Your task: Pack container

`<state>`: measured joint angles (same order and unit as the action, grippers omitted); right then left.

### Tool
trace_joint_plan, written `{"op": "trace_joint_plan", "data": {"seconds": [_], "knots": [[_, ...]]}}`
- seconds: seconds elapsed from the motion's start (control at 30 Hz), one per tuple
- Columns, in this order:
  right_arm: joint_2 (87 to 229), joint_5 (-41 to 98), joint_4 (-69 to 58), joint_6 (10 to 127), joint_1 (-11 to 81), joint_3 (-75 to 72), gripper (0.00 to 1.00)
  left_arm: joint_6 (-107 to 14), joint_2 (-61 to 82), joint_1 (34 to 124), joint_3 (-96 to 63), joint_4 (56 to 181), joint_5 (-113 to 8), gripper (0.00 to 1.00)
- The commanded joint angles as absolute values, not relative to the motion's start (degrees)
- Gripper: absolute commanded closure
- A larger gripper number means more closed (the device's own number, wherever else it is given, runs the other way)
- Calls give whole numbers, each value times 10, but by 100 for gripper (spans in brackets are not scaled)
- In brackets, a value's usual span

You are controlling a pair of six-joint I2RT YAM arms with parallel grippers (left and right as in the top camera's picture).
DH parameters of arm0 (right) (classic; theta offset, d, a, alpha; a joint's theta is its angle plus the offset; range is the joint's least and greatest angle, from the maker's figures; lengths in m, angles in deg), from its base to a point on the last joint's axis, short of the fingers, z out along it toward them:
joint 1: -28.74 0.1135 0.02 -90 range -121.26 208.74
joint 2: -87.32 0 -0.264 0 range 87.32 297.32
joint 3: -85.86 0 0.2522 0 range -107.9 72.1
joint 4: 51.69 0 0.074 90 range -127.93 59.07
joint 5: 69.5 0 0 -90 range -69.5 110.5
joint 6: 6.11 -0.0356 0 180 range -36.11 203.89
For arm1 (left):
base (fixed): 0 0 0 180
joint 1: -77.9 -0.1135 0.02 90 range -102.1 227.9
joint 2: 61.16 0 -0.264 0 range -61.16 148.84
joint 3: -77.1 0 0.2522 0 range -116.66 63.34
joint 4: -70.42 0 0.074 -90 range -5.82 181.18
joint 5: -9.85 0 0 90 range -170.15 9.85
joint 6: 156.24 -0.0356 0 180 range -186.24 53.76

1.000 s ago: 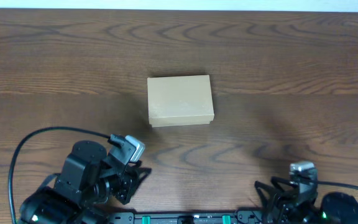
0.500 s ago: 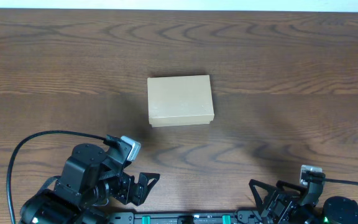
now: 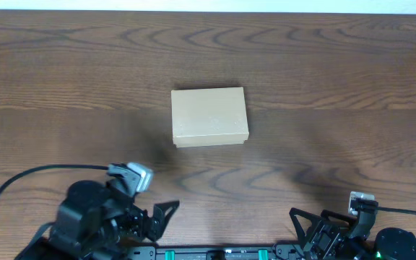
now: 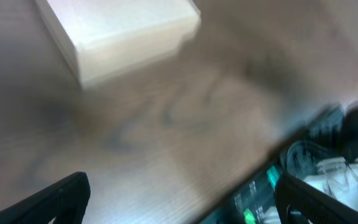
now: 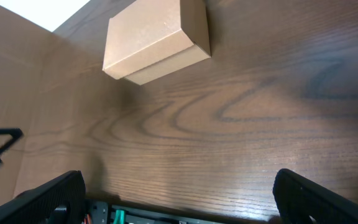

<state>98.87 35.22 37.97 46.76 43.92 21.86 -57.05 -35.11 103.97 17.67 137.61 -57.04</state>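
Note:
The container (image 3: pixel 209 117) is a plain tan cardboard box, lid shut, lying flat at the middle of the wooden table (image 3: pixel 338 87). It appears blurred at the top of the left wrist view (image 4: pixel 123 34) and at the upper left of the right wrist view (image 5: pixel 157 40). My left gripper (image 3: pixel 154 220) sits near the front edge, left of the box and well short of it, open with only bare wood between its jaws (image 4: pixel 182 186). My right gripper (image 3: pixel 313 220) is at the front right, also open with nothing in it (image 5: pixel 179 177).
A black base rail with green lights (image 3: pixel 215 254) runs along the table's front edge between the arms. A black cable (image 3: pixel 20 180) loops from the left arm. The table's far edge meets a white strip (image 3: pixel 208 4).
The left arm has drawn back slightly toward the front edge, also shifting left. Both grippers have spread wide. The box has not moved.

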Motion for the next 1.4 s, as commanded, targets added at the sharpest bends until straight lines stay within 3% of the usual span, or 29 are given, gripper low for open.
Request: {"op": "trace_joint_plan", "data": {"seconds": [0.0, 0.43, 0.73, 1.37], "knots": [[987, 348, 382, 458, 442, 222, 1, -572, -392, 992, 209, 1324, -587, 5], [987, 348, 382, 458, 442, 222, 1, -647, -558, 890, 475, 1051, -587, 4], [987, 348, 382, 458, 442, 222, 1, -701, -610, 867, 581, 1006, -587, 5], [987, 348, 382, 458, 442, 222, 1, -710, -609, 865, 584, 999, -594, 5]]}}
